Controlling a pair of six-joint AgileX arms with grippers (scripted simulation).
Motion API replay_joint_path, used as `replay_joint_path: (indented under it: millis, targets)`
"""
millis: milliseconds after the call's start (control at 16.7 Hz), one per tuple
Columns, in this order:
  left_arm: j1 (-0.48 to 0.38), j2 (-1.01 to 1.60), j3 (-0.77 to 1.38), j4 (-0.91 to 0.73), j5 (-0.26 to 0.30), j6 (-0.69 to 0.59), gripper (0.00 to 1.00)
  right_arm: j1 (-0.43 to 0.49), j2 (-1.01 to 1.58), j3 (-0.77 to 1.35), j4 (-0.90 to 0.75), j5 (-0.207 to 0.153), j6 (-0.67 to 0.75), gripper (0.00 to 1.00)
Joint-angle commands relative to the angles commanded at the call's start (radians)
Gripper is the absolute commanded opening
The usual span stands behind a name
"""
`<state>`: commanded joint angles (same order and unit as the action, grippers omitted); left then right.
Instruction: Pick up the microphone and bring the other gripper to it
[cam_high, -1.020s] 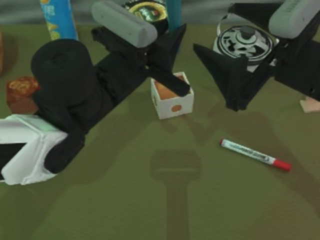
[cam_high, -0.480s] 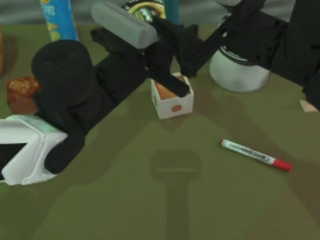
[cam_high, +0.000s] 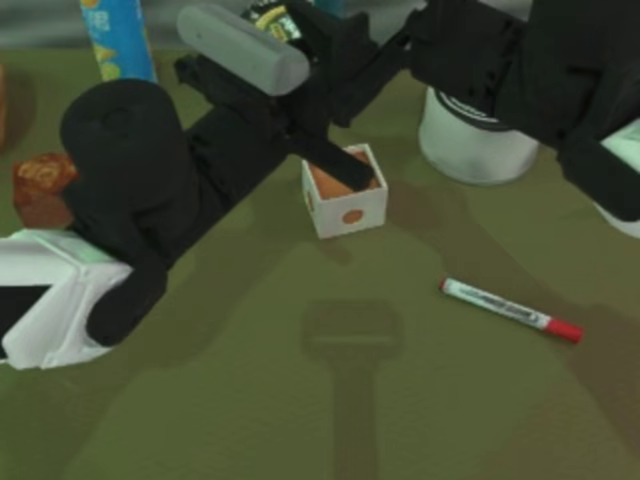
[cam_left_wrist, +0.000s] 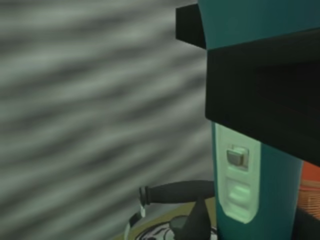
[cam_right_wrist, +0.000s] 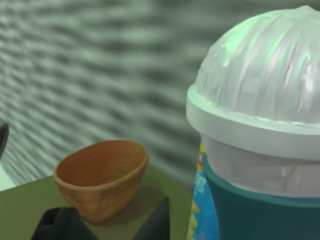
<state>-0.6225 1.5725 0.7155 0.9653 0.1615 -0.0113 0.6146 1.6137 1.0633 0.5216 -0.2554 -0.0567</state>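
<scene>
The microphone (cam_left_wrist: 265, 200) hangs above the back of the table with my left gripper (cam_left_wrist: 232, 65) shut on its teal handle. The white switch strip (cam_left_wrist: 237, 185) shows below the black finger (cam_left_wrist: 260, 95). In the top view my left gripper (cam_high: 320, 115) and the arms cover the microphone. My right gripper (cam_high: 350, 70) reaches in from the back right and meets the left one. In the right wrist view the pale ribbed head of the microphone (cam_right_wrist: 260, 75) fills the frame close by. It stands beside my right gripper (cam_right_wrist: 107, 225), whose fingers are open with nothing between them.
A white box (cam_high: 345, 195) with an orange inside sits under the left gripper. A white red-capped marker (cam_high: 510, 310) lies at the right. A white cylinder (cam_high: 475, 140), a blue tube (cam_high: 118, 40), a brown block (cam_high: 40, 185) and a wicker bowl (cam_right_wrist: 100, 177) stand around.
My right arm has swung leftward from the back right corner until its gripper reached the left gripper. The left arm has held its place, rising only slightly.
</scene>
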Motion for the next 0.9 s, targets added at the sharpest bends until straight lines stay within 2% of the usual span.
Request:
replay_joint_path:
  millis: [780,900]
  targets:
    - [0.0,0.0,0.0,0.0,0.0,0.0,0.0,0.0,0.0,0.0,0.0,0.0,0.0,0.02]
    - [0.0,0.0,0.0,0.0,0.0,0.0,0.0,0.0,0.0,0.0,0.0,0.0,0.0,0.0]
